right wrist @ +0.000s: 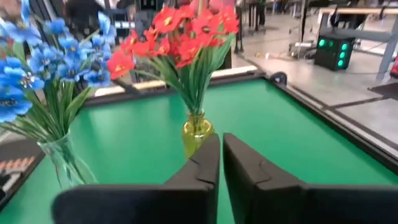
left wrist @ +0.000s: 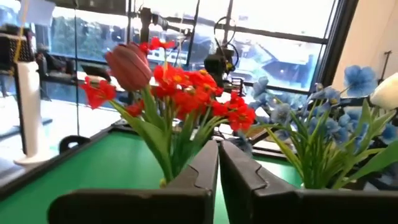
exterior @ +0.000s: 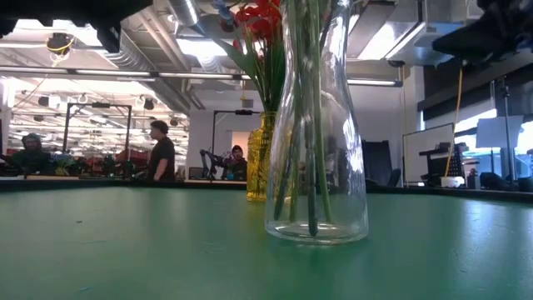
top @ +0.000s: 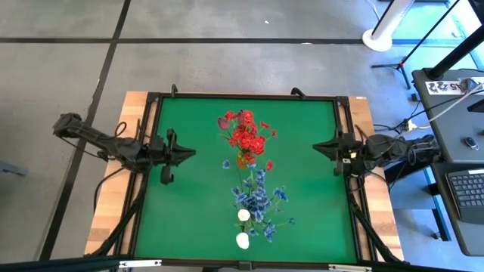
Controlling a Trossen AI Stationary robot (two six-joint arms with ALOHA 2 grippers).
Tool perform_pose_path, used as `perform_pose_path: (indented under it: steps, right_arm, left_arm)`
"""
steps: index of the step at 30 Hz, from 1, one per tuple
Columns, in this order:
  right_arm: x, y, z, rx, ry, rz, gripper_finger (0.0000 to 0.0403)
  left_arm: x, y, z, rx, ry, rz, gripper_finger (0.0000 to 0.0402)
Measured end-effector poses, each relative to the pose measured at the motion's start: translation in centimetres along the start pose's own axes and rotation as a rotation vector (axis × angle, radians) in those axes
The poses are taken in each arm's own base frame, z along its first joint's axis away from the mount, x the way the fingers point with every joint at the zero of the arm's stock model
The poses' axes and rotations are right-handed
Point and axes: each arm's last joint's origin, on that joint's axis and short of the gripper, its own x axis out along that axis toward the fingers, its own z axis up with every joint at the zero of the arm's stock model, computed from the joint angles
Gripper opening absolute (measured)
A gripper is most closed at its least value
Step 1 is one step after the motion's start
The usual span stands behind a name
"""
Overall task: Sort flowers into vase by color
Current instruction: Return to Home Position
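Red flowers [top: 244, 134] and a dark pink bud [left wrist: 129, 67] stand with their stems in a yellow vase [right wrist: 197, 132] at the table's middle, toward the far side. Blue flowers [top: 259, 195] and white tulips [top: 243, 227] stand in a clear glass vase [exterior: 316, 167] nearer the front edge. My left gripper [top: 191, 153] hangs shut over the table's left part, pointing level at the vases with nothing between its fingers. My right gripper [top: 315, 147] hangs shut over the right part, also pointing level at them and holding nothing.
A black frame [top: 246, 97] rims the green table. A desk with a laptop [top: 467, 189] stands off the right side, and a white stand base [top: 382, 35] is on the floor beyond the far edge. People [exterior: 160, 150] are in the room behind.
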Motion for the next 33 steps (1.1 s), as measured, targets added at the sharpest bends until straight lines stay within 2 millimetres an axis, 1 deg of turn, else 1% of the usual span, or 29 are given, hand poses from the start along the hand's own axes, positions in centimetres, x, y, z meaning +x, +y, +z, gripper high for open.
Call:
perform_pose_path:
  steps: [2, 4, 7, 10, 12, 16, 21, 24, 28, 31, 33]
  right_arm:
    - [-0.6, -0.3, -0.6, 0.019, -0.041, 0.008, 0.0007]
    - [-1.3, -0.6, -1.0, 0.033, -0.075, 0.023, 0.0003]
    - [-1.3, -0.6, -1.1, 0.031, -0.06, 0.03, 0.0009]
    - [-1.2, -0.6, -0.6, 0.047, -0.119, 0.003, 0.0013]
    - [-0.9, -0.7, -1.3, 0.035, -0.109, -0.036, 0.0013]
    - [-0.3, -0.5, -1.9, 0.019, -0.142, -0.03, 0.0014]
    - [0.8, -0.2, -3.8, 0.005, -0.133, 0.028, 0.0011]
    - [1.4, -0.2, -5.1, 0.0, -0.122, 0.05, 0.0003]
    - [2.0, -0.1, -6.7, -0.005, -0.125, 0.062, 0.0005]
    - [2.2, 0.0, -7.0, -0.008, -0.161, 0.089, 0.0002]
    - [2.3, 0.1, -7.1, -0.024, -0.154, 0.111, 0.0002]
  left_arm:
    - [-0.5, 0.3, 0.3, 0.025, -0.008, 0.005, 0.0005]
    - [-1.2, 0.7, 0.6, 0.032, -0.017, 0.017, 0.0002]
    - [-2.3, 1.4, 0.8, 0.025, -0.025, 0.037, 0.0003]
    - [-3.3, 1.9, 0.8, -0.003, -0.069, 0.032, 0.0001]
    - [-3.7, 2.2, 0.1, -0.012, -0.084, 0.028, 0.0001]
    - [-4.2, 2.7, -2.2, -0.046, -0.102, 0.022, 0.0001]
    - [-4.3, 3.0, -4.7, -0.093, -0.122, -0.002, 0.0001]
    - [-4.3, 3.0, -5.1, -0.1, -0.092, -0.008, 0.0]
    - [-4.3, 3.0, -5.5, -0.091, -0.048, -0.015, 0.0]
    - [-4.3, 3.0, -6.2, -0.079, 0.02, -0.015, 0.0]
    - [-4.3, 2.9, -6.4, -0.1, 0.039, -0.048, 0.0]
